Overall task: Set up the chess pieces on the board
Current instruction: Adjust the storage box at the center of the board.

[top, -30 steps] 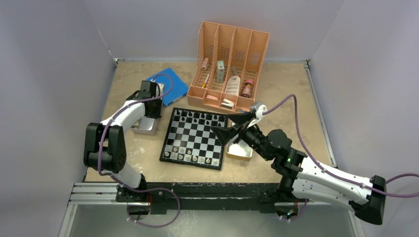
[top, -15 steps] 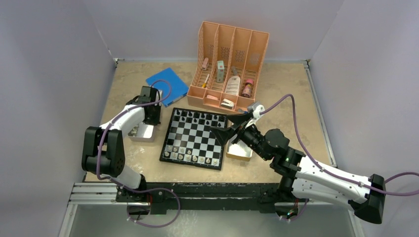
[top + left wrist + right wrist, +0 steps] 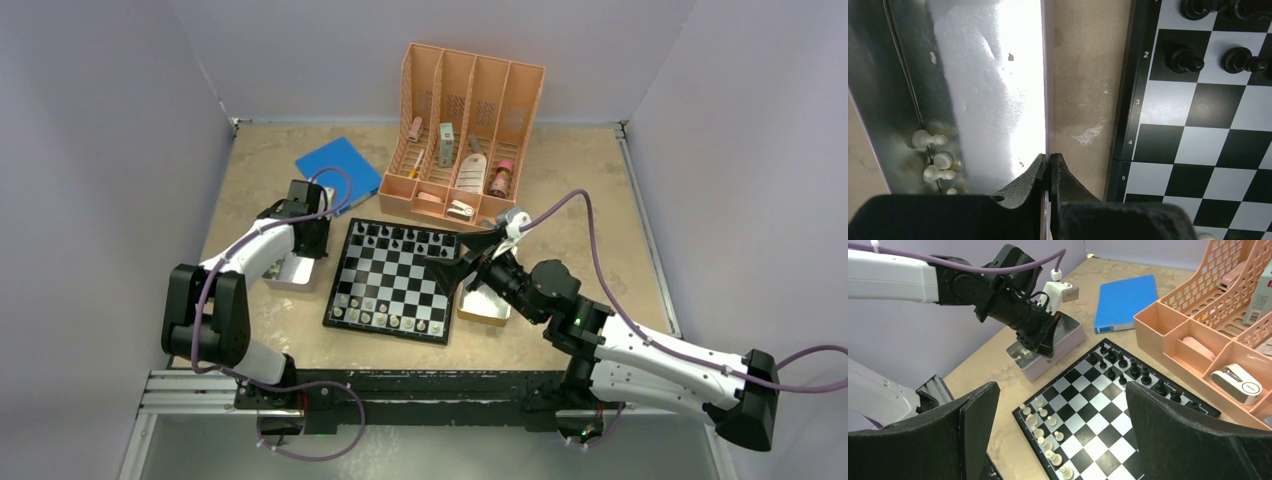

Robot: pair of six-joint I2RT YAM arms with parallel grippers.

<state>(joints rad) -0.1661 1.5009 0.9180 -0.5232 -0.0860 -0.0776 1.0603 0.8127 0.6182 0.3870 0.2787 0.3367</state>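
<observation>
Board [image 3: 1198,110] edge numbered 2 to 5; left fingers [image 3: 1068,182] pinch tray [image 3: 988,100] rim.

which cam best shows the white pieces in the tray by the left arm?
Left wrist: it looks straight into the metal tray, with several white pieces lying against its left wall. Right wrist shows them only as tiny pale specks. Top external: the left arm covers part of the tray, pieces not discernible.

Top cam sits high behind me, looking down. Left wrist cam's close, straight down; right's low, looking across. All share the board [image 3: 393,280].
</observation>
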